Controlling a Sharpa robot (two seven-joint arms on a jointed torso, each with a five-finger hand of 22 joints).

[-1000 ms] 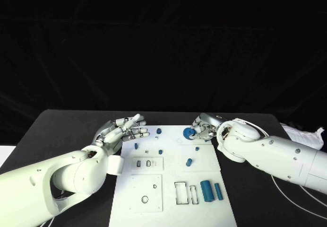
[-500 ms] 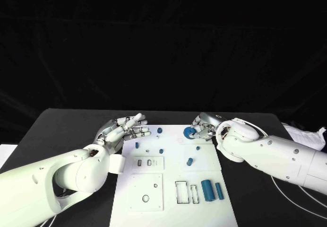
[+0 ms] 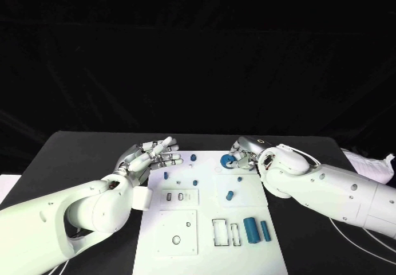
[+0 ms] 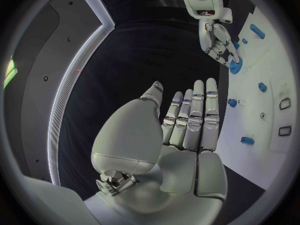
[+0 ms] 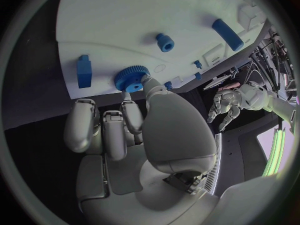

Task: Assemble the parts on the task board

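The white task board [image 3: 206,252] lies in the middle of the black table. My right hand [image 3: 245,152] is at the board's far right corner and pinches a blue gear [image 3: 227,162] between thumb and fingers, low over the board. The right wrist view shows the gear [image 5: 131,78] at the fingertips, with a blue block [image 5: 83,71] beside it. At the board's far left edge hovers my left hand [image 3: 149,157], fingers straight and apart, holding nothing. Loose blue parts lie on the board: several small pegs [image 3: 193,157], a short piece [image 3: 229,196] and two long pieces [image 3: 250,223].
Rectangular recesses [image 3: 218,233] and small slots [image 3: 174,197] are cut into the board's near half. A white cable [image 3: 351,235] runs over the table at the right, and crumpled white material [image 3: 369,161] lies at the right edge.
My right hand has shifted slightly left with the blue gear still in its fingers. The left hand has barely moved.
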